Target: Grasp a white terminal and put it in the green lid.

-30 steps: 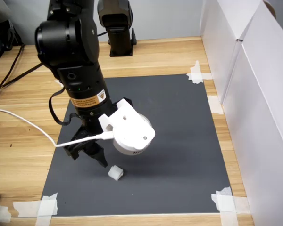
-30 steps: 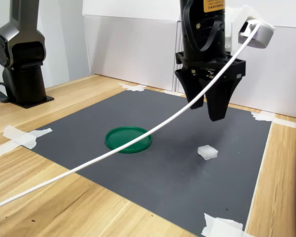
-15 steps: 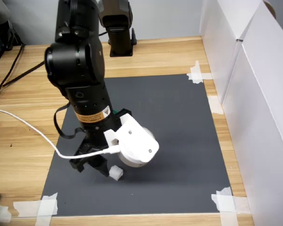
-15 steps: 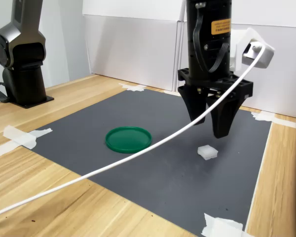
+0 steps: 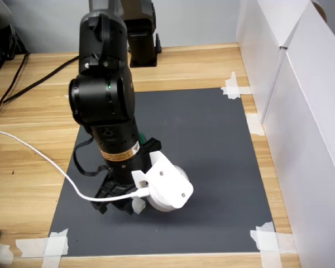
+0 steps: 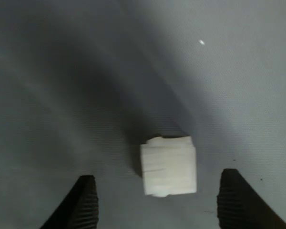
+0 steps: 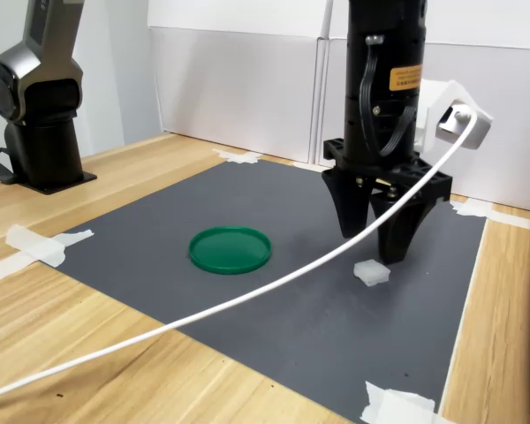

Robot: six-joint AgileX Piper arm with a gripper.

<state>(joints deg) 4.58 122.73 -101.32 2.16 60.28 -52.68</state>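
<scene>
The end effector [image 7: 376, 245] hangs low over the dark mat [image 7: 274, 291] with its two fingers spread apart, pinching nothing. In the wrist view the white terminal [image 6: 168, 165] lies on the mat between the ribbed fingertips [image 6: 87, 200], with clear gaps on both sides and the block sitting a little nearer one finger than the other. In the second exterior view the terminal [image 7: 371, 271] rests flat on the mat just under the finger ends; whether they have reached the block's height cannot be told. It lies toward the mat's right edge, on the second exterior view's right half. In the first exterior view most of it [image 5: 137, 205] shows beside the wrist camera housing [image 5: 166, 188], close to the mat's near edge.

The green lid [image 7: 230, 249] lies flat on the mat, well apart from the terminal, toward the second exterior view's left.

The terminal looks like a small, rigid plastic block, probably very light, so it is likely to skid or tip if one finger touches first. Its faces seem smooth, and a light squeeze should be enough. The best hold is probably across two opposite flat side faces, low on the body, with the block centred between the fingers before they close. A white cable [image 7: 203, 309] sweeps across the foreground but is clear of the block.
</scene>
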